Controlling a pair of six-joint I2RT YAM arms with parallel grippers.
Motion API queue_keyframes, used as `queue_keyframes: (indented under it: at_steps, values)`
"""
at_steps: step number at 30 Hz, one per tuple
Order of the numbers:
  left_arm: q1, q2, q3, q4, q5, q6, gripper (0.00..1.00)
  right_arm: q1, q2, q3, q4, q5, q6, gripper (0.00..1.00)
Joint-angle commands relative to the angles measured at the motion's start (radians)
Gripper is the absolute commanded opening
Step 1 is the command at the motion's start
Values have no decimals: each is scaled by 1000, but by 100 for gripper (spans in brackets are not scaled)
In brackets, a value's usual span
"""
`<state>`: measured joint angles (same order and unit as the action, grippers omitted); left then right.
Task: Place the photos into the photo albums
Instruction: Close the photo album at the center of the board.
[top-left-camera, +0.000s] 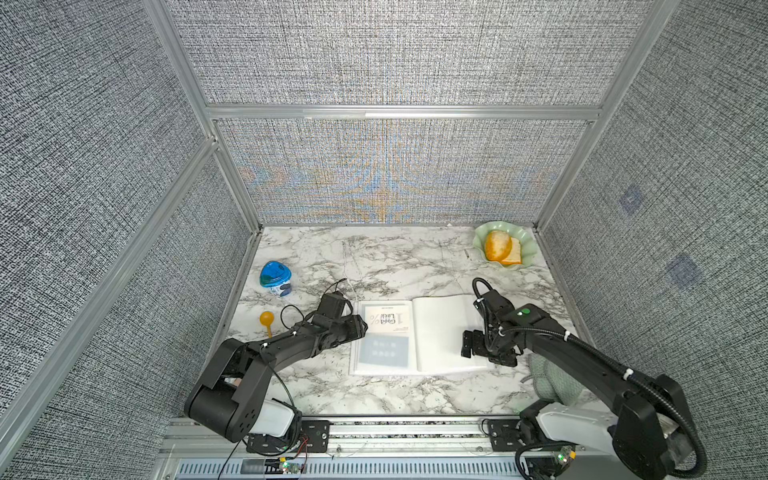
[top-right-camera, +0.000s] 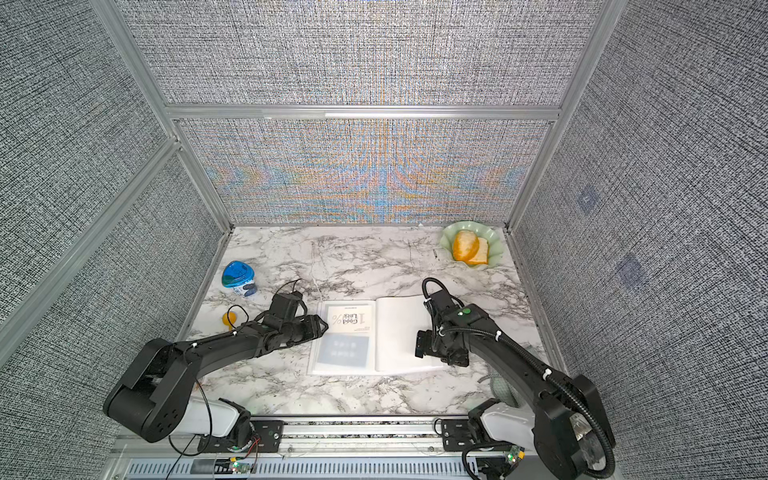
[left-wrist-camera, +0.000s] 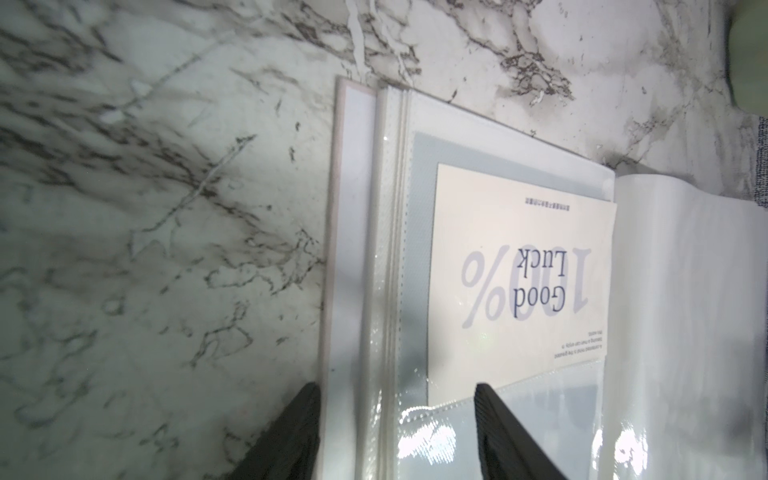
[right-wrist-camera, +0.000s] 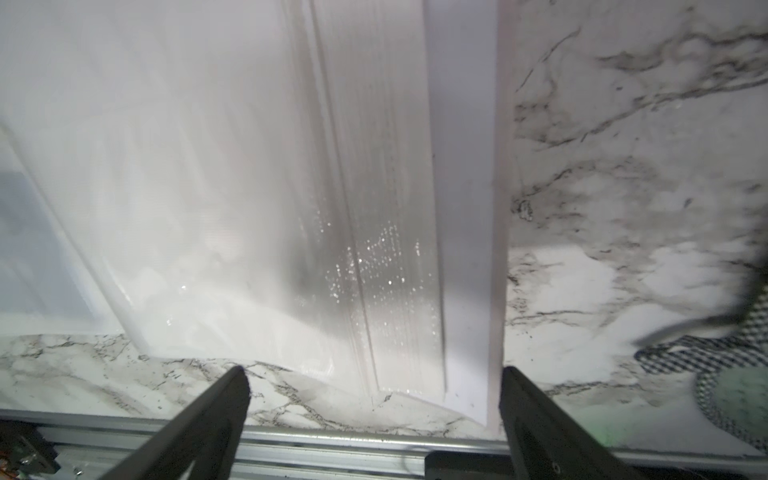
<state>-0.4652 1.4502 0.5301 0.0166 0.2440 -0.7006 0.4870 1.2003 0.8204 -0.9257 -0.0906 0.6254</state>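
Presently listed, on the marble table (top-left-camera: 374, 257):

1. Photo album (top-left-camera: 444, 332): white, lying open and flat at the middle of the table, toward the front edge; shown in both top views. Its right-hand page is bare white.
2. "Good Luck" card (top-left-camera: 386, 318): white, on the far half of the album's left page, print upside down to the camera head. In the left wrist view its near edge sits under clear film; how far it is sleeved cannot be told.
3. Blue card (top-left-camera: 384, 349): on the near half of the same page, dulled beneath the film.
4. Left gripper (left-wrist-camera: 395, 386): low at the album's left edge, jaws apart. One finger is over the marble just beside the cover and the other over the page. Nothing is pinched.
5. Right gripper (right-wrist-camera: 374, 370): over the album's near right corner, jaws spread wide across the page stack and cover edge, holding nothing.
6. Blue-lidded tub (top-left-camera: 274, 278): upright, far left.
7. Yellow ball-headed piece (top-left-camera: 266, 320): near the tub, on its front side.
8. Green scalloped dish (top-left-camera: 482, 232): far right corner, holding orange-and-yellow pieces.
9. Grey-green cloth (top-left-camera: 552, 382): near right, partly under the right arm.
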Motion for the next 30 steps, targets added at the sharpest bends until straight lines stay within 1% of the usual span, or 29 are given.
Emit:
queue_keyframes:
  at_steps: [1, 7, 15, 23, 30]
  values:
    - [-5, 24, -12, -161, 57, -25, 61, 17, -14, 37, 113, -113, -3, 90]
    - [-4, 28, -12, -162, 49, -25, 61, 73, -6, 97, 86, -109, 8, 85]
    - [-4, 30, -12, -165, 44, -30, 61, 167, 29, 264, 27, -63, 23, 82]
    - [-4, 24, -12, -156, 53, -28, 61, 213, 93, 375, 15, -56, 9, 81]
    - [-4, 23, 3, -154, 66, -20, 60, 239, 169, 438, 39, -61, -5, 76]
